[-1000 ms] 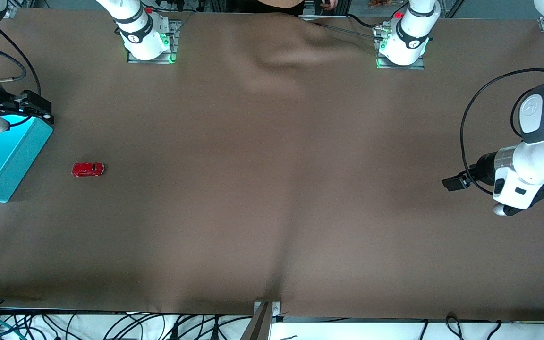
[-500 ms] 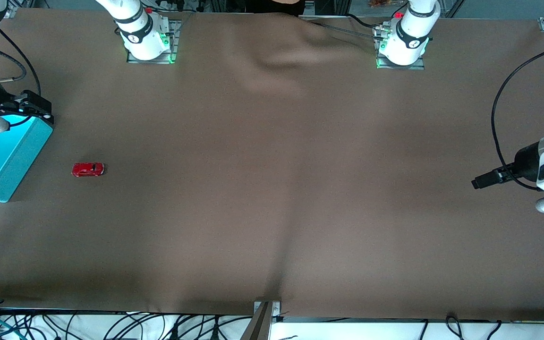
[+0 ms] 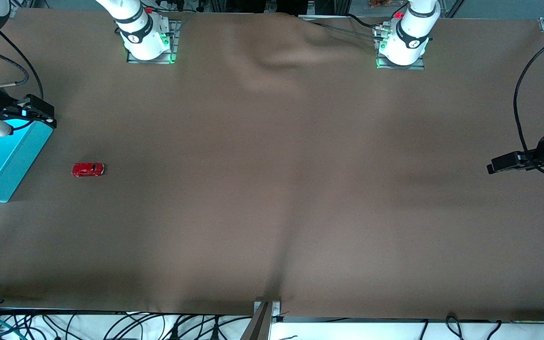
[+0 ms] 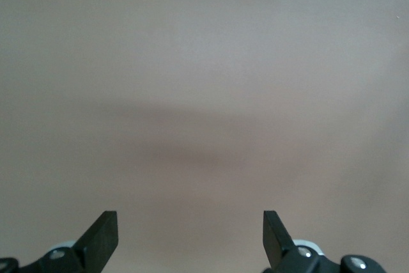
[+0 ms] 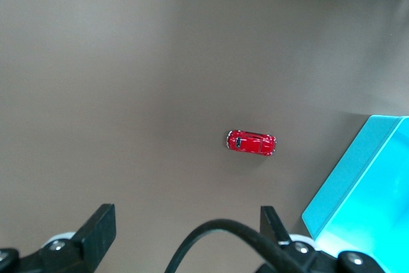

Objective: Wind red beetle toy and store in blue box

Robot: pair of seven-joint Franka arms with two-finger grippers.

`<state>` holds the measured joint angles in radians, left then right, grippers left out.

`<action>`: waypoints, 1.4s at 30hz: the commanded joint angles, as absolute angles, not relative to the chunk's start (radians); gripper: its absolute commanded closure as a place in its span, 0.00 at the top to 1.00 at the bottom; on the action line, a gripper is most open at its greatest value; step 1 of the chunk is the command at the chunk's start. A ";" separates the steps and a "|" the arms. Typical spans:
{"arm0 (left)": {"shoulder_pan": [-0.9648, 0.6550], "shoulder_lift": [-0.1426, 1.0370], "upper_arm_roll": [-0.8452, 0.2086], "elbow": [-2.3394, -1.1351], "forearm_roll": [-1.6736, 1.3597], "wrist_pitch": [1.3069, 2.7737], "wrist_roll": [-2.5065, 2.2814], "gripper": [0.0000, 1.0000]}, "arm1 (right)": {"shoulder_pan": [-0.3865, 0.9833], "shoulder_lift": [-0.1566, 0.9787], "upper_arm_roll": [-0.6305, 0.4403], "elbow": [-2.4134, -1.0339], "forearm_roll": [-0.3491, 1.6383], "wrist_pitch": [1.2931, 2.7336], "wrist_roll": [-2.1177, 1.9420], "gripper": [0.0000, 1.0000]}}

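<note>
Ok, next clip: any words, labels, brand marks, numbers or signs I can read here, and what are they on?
No text can be read in any view.
Right arm base: a small round dark mark on the black band, too small to read.
Left arm base: the same kind of mark, too small to read.
Red beetle toy: no lettering visible.
Blue box: plain sides, no label.

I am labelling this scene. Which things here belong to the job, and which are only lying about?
Belongs to the job:
- red beetle toy, on the brown cloth beside the box
- blue box, at the right arm's end
- right hand, open, over the box
- left hand, open, waiting over bare cloth

Only lying about:
- brown cloth
- cables along the table edge
</note>
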<state>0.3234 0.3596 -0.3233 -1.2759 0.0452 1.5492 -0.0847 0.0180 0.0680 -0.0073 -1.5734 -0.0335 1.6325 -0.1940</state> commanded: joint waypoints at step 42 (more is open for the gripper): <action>0.304 0.354 -0.325 -1.170 0.069 1.548 -0.009 1.00 | 0.009 0.063 -0.115 -1.557 -0.021 1.388 -0.147 1.00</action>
